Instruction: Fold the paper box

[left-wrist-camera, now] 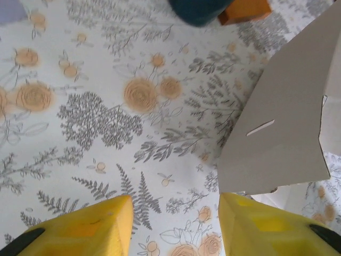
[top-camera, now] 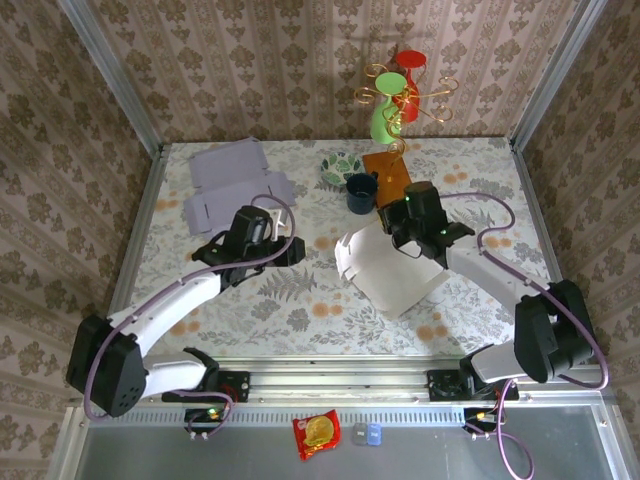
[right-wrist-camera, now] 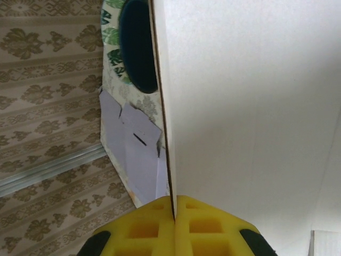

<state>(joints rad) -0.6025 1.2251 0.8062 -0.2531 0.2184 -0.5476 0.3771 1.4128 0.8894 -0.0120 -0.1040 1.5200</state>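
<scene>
The white paper box (top-camera: 385, 268) lies partly unfolded on the floral table, right of centre, with one panel lifted. My right gripper (top-camera: 408, 238) is at its far edge. In the right wrist view its yellow fingers (right-wrist-camera: 154, 226) are pressed together on the thin edge of the white panel (right-wrist-camera: 250, 106). My left gripper (top-camera: 296, 250) hovers just left of the box. Its jaws stand apart over bare tablecloth, with nothing between them (left-wrist-camera: 176, 224). A slotted flap of the box (left-wrist-camera: 287, 122) ends just above its right finger (left-wrist-camera: 266, 226).
Flat lavender box blanks (top-camera: 235, 185) lie at the back left. A dark blue cup (top-camera: 360, 192), an orange block (top-camera: 388, 172) and a leaf-patterned bowl (top-camera: 340, 163) stand close behind the white box. A wire stand with green and red cups (top-camera: 400, 95) is at the back wall.
</scene>
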